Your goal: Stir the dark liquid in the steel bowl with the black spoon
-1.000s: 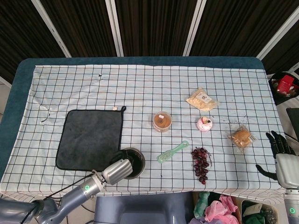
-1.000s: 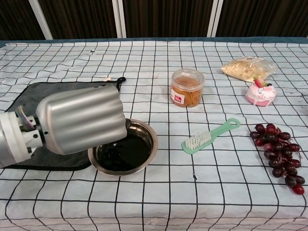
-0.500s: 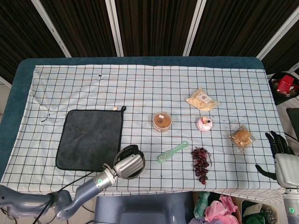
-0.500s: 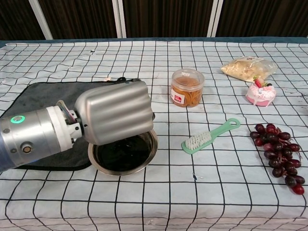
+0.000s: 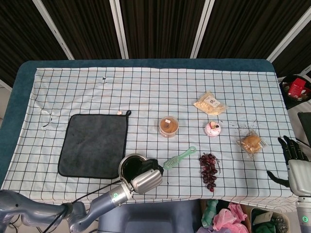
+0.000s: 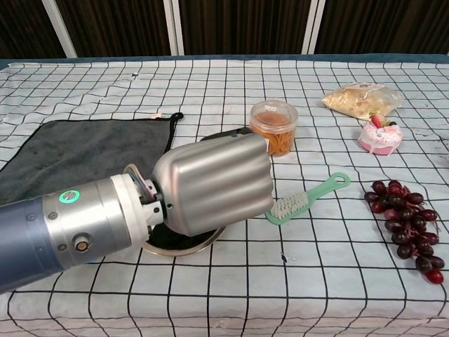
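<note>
The steel bowl (image 5: pixel 129 165) with dark liquid stands near the table's front edge, just right of the grey cloth. My left hand (image 5: pixel 146 179) hangs over the bowl's right side, its silver back toward both cameras. In the chest view the left hand (image 6: pixel 214 182) covers most of the bowl (image 6: pixel 184 246). Its dark fingers (image 5: pixel 152 165) curl around something black at the rim, seemingly the spoon's handle; the rest of the black spoon is hidden. My right hand (image 5: pixel 293 159) stays off the table's right edge, fingers spread, holding nothing.
The grey cloth (image 5: pixel 93 144) lies left of the bowl. A green brush (image 5: pixel 179 158) lies close to the hand's right, then grapes (image 5: pixel 209 171). Further back are an orange-filled jar (image 5: pixel 168 126), a pink cake (image 5: pixel 212 128), a snack bag (image 5: pixel 210 103) and wrapped bread (image 5: pixel 251 142).
My left hand has swept from the bowl's near-left side across to its right side, now covering most of it in the chest view. The right hand has barely moved.
</note>
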Tool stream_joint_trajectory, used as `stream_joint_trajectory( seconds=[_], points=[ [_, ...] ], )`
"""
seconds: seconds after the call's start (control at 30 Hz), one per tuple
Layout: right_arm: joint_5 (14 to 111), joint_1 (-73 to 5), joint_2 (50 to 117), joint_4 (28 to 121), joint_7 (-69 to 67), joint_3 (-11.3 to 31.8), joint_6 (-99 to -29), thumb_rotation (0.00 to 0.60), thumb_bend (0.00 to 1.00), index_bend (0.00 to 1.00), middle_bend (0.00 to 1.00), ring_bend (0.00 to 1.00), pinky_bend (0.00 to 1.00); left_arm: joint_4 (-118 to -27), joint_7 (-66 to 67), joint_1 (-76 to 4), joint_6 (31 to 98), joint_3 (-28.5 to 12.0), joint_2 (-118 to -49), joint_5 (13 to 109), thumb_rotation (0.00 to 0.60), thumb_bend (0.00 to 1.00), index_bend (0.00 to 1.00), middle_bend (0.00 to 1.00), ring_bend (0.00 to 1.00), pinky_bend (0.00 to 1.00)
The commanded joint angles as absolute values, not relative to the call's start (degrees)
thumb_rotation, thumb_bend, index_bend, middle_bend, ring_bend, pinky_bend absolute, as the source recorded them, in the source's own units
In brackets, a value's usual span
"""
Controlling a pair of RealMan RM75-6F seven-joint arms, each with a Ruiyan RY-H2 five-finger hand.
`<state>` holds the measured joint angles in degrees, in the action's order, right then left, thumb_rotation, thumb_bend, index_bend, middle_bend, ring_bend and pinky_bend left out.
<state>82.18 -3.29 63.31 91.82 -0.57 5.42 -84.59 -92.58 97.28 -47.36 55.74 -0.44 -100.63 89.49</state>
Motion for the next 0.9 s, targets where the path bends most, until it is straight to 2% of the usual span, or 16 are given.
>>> stream_joint_trajectory(
  seconds=[0.03, 0.4, 0.9],
  points=[
    [82.2, -3.3, 63.3, 91.8, -0.5, 5.4, -84.6, 0.6, 0.11, 0.02, 0.01, 0.04, 0.22, -94.6, 96.9, -46.7, 56.0, 0.6, -99.5, 89.9, 0.6, 0.48, 0.69, 0.94, 0.85, 0.76],
    [82.1, -3.3, 63.6, 92.0, 0.2, 5.4, -84.6, 0.6, 0.11, 0.02, 0.01, 0.04, 0.22, -99.0, 96.7, -44.2, 57.0, 2.1, -92.3, 88.2, 0.6, 0.48, 0.69, 0.93, 0.85, 0.76],
    [81.8, -3.4, 63.9, 91.6, 0.2, 5.6, -84.5, 0.6, 0.11, 0.02, 0.01, 0.04, 0.22, -93.6, 96.3, -46.5, 55.4, -2.0, -95.8, 86.4, 0.6, 0.48, 0.69, 0.93, 0.85, 0.76]
  ],
)
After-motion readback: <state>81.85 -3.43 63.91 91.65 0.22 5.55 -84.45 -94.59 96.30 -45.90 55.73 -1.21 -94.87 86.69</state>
